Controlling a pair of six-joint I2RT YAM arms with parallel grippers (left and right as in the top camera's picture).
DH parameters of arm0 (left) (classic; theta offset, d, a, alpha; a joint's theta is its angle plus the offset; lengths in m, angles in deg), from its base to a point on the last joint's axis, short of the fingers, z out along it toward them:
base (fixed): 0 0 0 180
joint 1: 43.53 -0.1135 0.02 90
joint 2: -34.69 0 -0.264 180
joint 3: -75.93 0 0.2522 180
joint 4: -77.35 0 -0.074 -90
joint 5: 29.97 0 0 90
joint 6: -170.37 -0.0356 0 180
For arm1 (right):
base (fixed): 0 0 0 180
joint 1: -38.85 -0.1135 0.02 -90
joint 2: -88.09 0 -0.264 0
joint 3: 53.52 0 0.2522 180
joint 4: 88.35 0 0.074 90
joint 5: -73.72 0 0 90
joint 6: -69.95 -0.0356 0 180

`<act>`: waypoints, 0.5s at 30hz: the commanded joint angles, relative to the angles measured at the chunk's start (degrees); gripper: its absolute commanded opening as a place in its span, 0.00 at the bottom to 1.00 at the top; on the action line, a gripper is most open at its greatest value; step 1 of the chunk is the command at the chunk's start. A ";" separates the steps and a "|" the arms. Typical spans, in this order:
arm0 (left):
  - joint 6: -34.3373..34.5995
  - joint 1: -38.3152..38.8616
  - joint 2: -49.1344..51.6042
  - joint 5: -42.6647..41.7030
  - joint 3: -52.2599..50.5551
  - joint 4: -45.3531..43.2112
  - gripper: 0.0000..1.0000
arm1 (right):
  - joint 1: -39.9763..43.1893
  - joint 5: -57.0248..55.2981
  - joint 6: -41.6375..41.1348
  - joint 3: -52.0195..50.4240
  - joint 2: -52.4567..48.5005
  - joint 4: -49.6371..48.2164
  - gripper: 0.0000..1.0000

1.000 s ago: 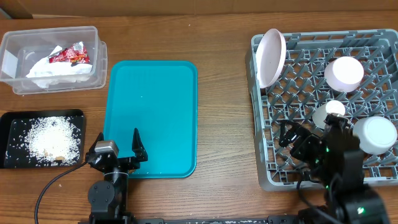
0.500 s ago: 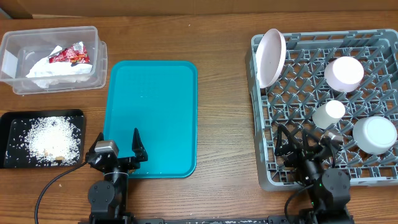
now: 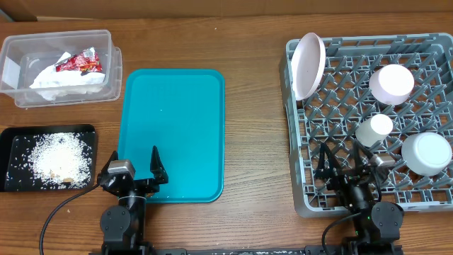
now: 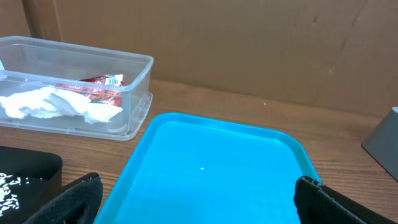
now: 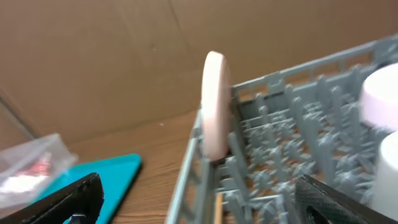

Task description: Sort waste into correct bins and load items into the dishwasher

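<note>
Nearest, spread wide and empty: left gripper [image 3: 134, 157] at the teal tray's [image 3: 173, 120] near edge, right gripper [image 3: 348, 161] over the dish rack's [image 3: 298, 204] near rows. Beyond, seated in the rack: bowl [image 3: 427, 153], cup [image 3: 374, 129], second bowl [image 3: 391, 83], and large plate [image 3: 309, 65] on edge at its far-left corner; probably stiff, slick and breakable, so best gripped by the rim. Across at left, rice [image 3: 53, 157] in the black tray [image 3: 14, 132], then limp napkins [image 3: 60, 82] and a light wrapper [image 3: 79, 64] in the clear tub [image 3: 114, 65].

One plate [image 3: 308, 65] [image 3: 391, 83], two bins [image 3: 56, 32] [image 3: 13, 145], one cup [image 3: 374, 129], two bowls
</note>
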 commanded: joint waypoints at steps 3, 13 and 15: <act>-1.27 0.22 -0.52 0.70 -0.24 -0.13 1.00 | 4.28 -0.20 8.46 -0.59 0.63 0.09 1.00; -1.27 0.22 -0.52 0.72 -0.24 -0.13 1.00 | 4.59 -7.54 10.43 -0.59 0.63 0.87 1.00; -1.27 0.22 -0.52 0.70 -0.24 -0.13 1.00 | 4.59 -7.45 11.58 -0.57 0.63 0.90 1.00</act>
